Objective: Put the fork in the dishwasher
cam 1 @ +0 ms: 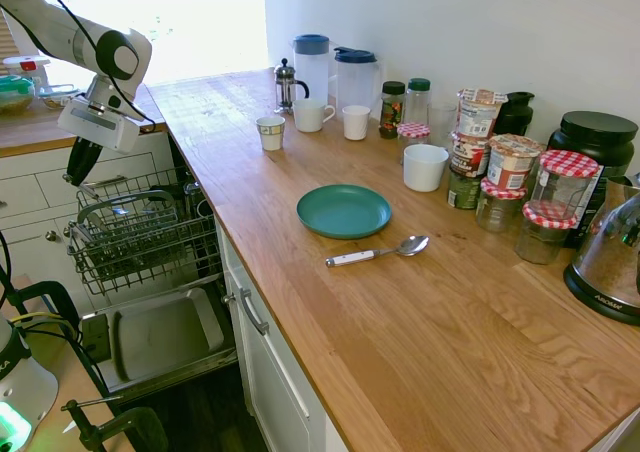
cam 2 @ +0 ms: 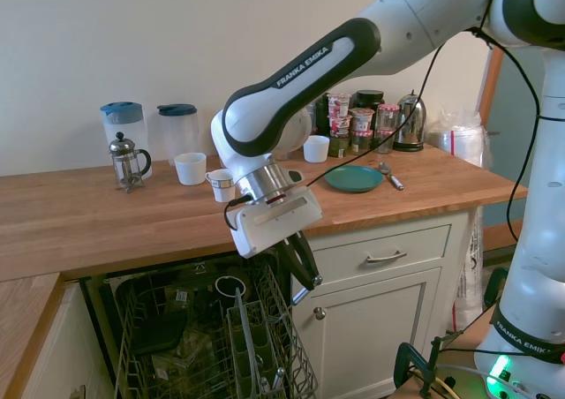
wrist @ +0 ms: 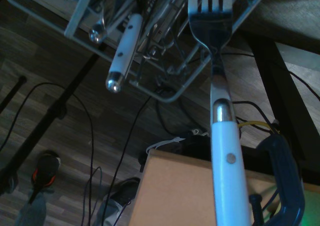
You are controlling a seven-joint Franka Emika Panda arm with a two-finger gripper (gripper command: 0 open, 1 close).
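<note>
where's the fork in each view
first exterior view: too small to tell; look under the gripper, far left.
second exterior view: fork pokes below the gripper, centre.
wrist view: fork right of centre, tines toward the rack.
shared landmark: dishwasher rack.

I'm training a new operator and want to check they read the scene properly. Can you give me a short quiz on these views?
1. True or false: the claw hangs above the teal plate.
2. Which utensil lies on the counter beside the plate?
A. a spoon
B. a knife
C. a whisk
3. Fill in: the fork seen in the wrist view, tines toward the dishwasher rack, has a ___ handle.

Key:
1. False. The claw is off the counter, at the open dishwasher.
2. A
3. white
</note>
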